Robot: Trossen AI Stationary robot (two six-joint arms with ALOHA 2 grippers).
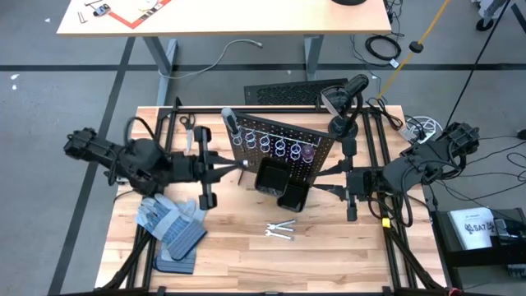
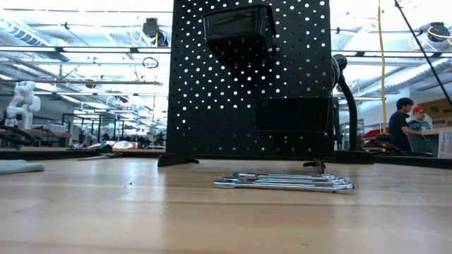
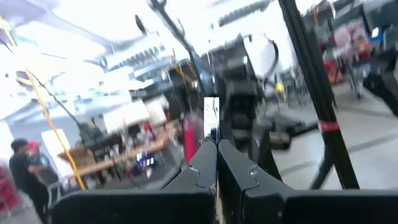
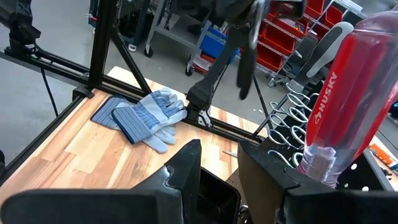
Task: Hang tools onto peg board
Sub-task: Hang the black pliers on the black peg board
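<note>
The black peg board (image 1: 283, 146) stands upright at mid-table, with a row of silver rings (image 1: 271, 145) and black bins (image 1: 279, 185). A red-handled screwdriver (image 4: 354, 93) hangs in a ring at the board's right end. A grey-handled screwdriver (image 1: 233, 125) stands at its left end. Silver wrenches (image 1: 281, 230) lie flat on the table in front of the board and also show in the low view (image 2: 282, 183). My left gripper (image 1: 238, 166) is at the board's left end, shut on a thin silver tool (image 3: 211, 115), seemingly a wrench. My right gripper (image 4: 217, 162) is open and empty by the bins. My left gripper pinches the thin silver tool between its two fingers (image 3: 199, 165). One end of the tool (image 3: 211, 118) sticks out past the fingertips. The fingers lie level, coming from the table's left toward the board. The tool is lifted clear of the table.
Blue-grey work gloves (image 1: 168, 224) lie at the front left. Black-handled scissors (image 1: 187, 123) lie at the far left. A black camera stand (image 1: 345, 107) rises behind the board. Bare wood lies along the near edge. People show in the room beyond.
</note>
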